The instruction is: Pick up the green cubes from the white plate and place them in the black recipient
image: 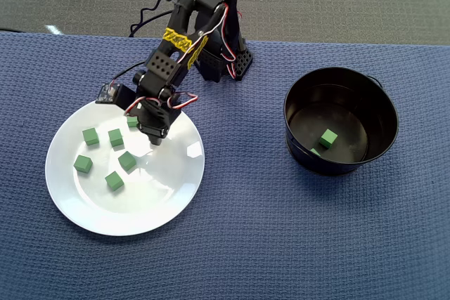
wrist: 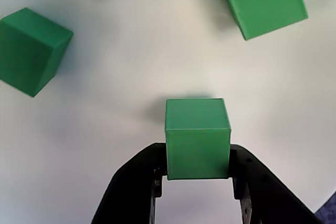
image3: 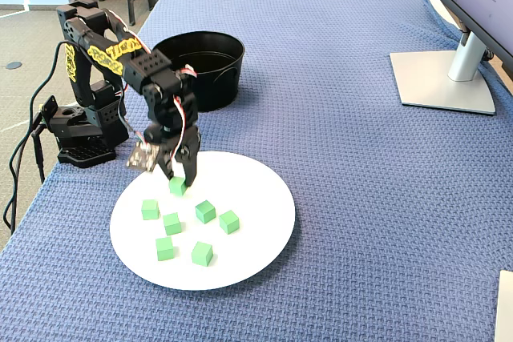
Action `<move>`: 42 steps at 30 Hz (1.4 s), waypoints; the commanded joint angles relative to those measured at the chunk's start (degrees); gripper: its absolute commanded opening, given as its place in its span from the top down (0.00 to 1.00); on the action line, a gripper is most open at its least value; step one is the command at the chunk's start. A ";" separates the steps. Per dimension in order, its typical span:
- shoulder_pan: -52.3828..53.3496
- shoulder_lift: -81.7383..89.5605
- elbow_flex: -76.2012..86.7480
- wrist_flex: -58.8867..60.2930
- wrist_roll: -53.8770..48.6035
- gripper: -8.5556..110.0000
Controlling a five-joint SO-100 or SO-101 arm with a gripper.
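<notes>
Gripper on a cube at the plate's edge
My black two-finger gripper [wrist: 198, 174] clasps one small matte green cube [wrist: 197, 137] on the glossy white plate [wrist: 131, 103]; it looks light and rigid, so I'd squeeze its flat opposite faces squarely

Matte green cubes [image3: 205, 211], glossy white plate [image3: 264, 230], woven blue cloth [image3: 361, 198].

Overhead view: cubes [image: 116, 138] on plate [image: 162, 209], left; pot [image: 342, 121] right.
</notes>
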 commanded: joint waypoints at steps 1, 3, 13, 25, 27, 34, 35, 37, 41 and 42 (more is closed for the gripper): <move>-4.75 9.67 -3.43 5.45 4.13 0.93; -9.05 15.03 -5.71 10.11 7.73 0.93; -38.50 35.60 -12.48 19.51 25.93 0.93; -72.95 28.56 -14.06 9.05 29.97 0.93; -74.79 23.73 -15.38 6.50 31.03 0.93; -79.01 13.45 -21.09 3.08 31.55 0.93; -79.45 13.80 -21.09 3.08 31.46 0.93; -80.07 14.50 -21.45 4.22 30.76 0.88; -80.51 15.03 -23.12 8.00 29.88 0.52; -80.33 15.56 -22.68 8.00 29.62 0.49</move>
